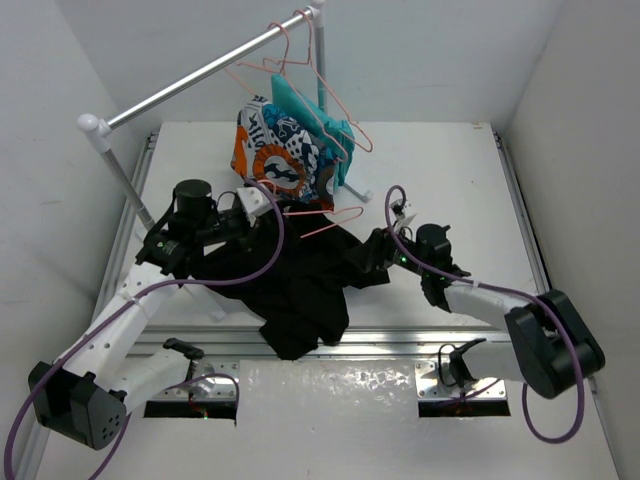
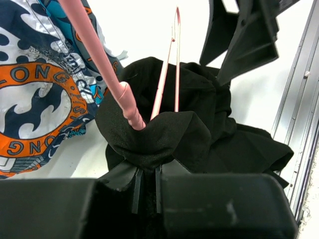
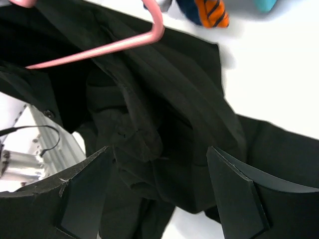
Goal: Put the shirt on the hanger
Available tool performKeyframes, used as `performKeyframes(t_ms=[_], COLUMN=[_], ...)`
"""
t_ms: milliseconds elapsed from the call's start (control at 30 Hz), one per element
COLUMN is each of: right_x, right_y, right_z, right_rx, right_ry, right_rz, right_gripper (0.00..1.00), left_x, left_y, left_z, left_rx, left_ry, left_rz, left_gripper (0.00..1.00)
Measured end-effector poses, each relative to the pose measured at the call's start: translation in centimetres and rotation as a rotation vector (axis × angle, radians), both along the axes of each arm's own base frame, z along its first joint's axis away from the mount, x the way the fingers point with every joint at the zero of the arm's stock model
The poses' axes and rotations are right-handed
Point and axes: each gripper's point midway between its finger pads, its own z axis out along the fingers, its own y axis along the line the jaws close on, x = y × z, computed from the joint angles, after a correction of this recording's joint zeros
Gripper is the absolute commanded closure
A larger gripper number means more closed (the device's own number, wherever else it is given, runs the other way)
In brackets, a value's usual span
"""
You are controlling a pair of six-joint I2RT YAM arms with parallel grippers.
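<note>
One shirt (image 1: 300, 290) lies crumpled mid-tabletop (image 1: 450, 170), reaching the near edge. The hanger (image 3: 99, 50) pokes into its far folds. The left claw (image 2: 147, 172) is clamped tight on a bunched fold of shirt. The right claw (image 3: 158, 159) gapes wide over the cloth, gripping nothing.

Far right corner: bare table (image 1: 455, 175), open for a pass.
Far middle: patterned garment (image 1: 275, 150) and teal garment (image 1: 315, 118) hang by the upright post (image 1: 322, 60).
Over the far left: the rail (image 1: 190, 78) slants across, with those garments' hangers (image 1: 330, 95) dangling near its far end.
Left edge: crowded by the leaning post (image 1: 128, 185) and left arm (image 1: 185, 235).
Centre to near edge: the shirt (image 1: 300, 290) is spread out, with the hanger (image 1: 330, 220) poking from it.
Right gripper (image 3: 158, 152) gap: shirt folds lie beneath it.
</note>
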Motion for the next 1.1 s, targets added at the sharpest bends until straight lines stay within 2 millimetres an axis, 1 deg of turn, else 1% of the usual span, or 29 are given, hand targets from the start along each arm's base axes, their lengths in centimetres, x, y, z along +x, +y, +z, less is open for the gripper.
performKeyframes(t_ms=[67,167,233,267,300,367,400,433,467,500,567,667,733,833,900,933,1000,1100], right_x=[0.1,0.8,1.2,1.3,1.6,1.9,2.1,2.2,2.3,2.5,2.9,3.4,4.0,5.1,5.1,4.9,4.5,3.8], right_y=[0.5,1.5,2.3,2.7,3.0,3.6,3.7,3.8,3.8,3.7,3.2,1.2,-0.6,-3.8,-5.3,-5.6,-5.8,-5.9], right_z=[-0.6,-0.9,-1.2,-1.3,-1.5,-2.0,-2.2,-2.4,-2.5,-2.6,-2.4,-1.3,0.1,3.1,4.8,5.2,5.4,4.3], right_rx=[0.005,0.022,0.043,0.056,0.070,0.098,0.110,0.118,0.129,0.136,0.143,0.143,0.146,0.156,0.165,0.164,0.150,0.106], right_ry=[0.030,0.051,0.073,0.089,0.102,0.133,0.146,0.156,0.169,0.176,0.167,0.135,0.098,0.011,-0.040,-0.055,-0.060,-0.030], right_rz=[0.015,0.039,0.059,0.070,0.076,0.081,0.077,0.071,0.064,0.049,0.010,-0.070,-0.124,-0.212,-0.239,-0.239,-0.223,-0.206], right_gripper=[0.23,0.24,0.33,0.39,0.57,0.74,0.89,0.95,0.98,1.00,1.00,1.00,1.00,1.00,1.00,1.00,1.00,1.00], left_x=[0.0,0.0,0.1,0.2,0.3,0.5,0.5,0.5,0.5,0.5,0.4,-0.1,-0.7,-2.1,-2.9,-3.1,-3.1,-1.5], left_y=[0.0,0.0,-0.1,-0.2,-0.2,-0.4,-0.4,-0.4,-0.4,-0.4,-0.4,-0.3,-0.3,-0.2,-0.3,-0.3,-0.4,0.0], left_z=[0.0,0.2,0.6,0.9,1.2,1.7,1.9,2.0,2.1,2.1,2.0,1.5,1.1,-0.2,-0.8,-0.9,-0.8,-0.4], left_rx=[-0.001,-0.005,-0.014,-0.020,-0.025,-0.035,-0.039,-0.042,-0.044,-0.044,-0.037,-0.008,0.028,0.088,0.108,0.112,0.112,0.111], left_ry=[0.000,0.000,-0.003,-0.007,-0.011,-0.022,-0.026,-0.026,-0.026,-0.025,-0.022,-0.020,-0.035,-0.045,-0.047,-0.048,-0.056,-0.085], left_rz=[0.001,0.002,0.004,0.003,0.003,0.003,0.003,0.004,0.004,0.005,0.001,-0.028,-0.070,-0.157,-0.206,-0.220,-0.221,-0.146], left_gripper=[1.00,1.00,1.00,1.00,1.00,1.00,1.00,1.00,1.00,1.00,1.00,1.00,1.00,1.00,1.00,1.00,1.00,1.00])
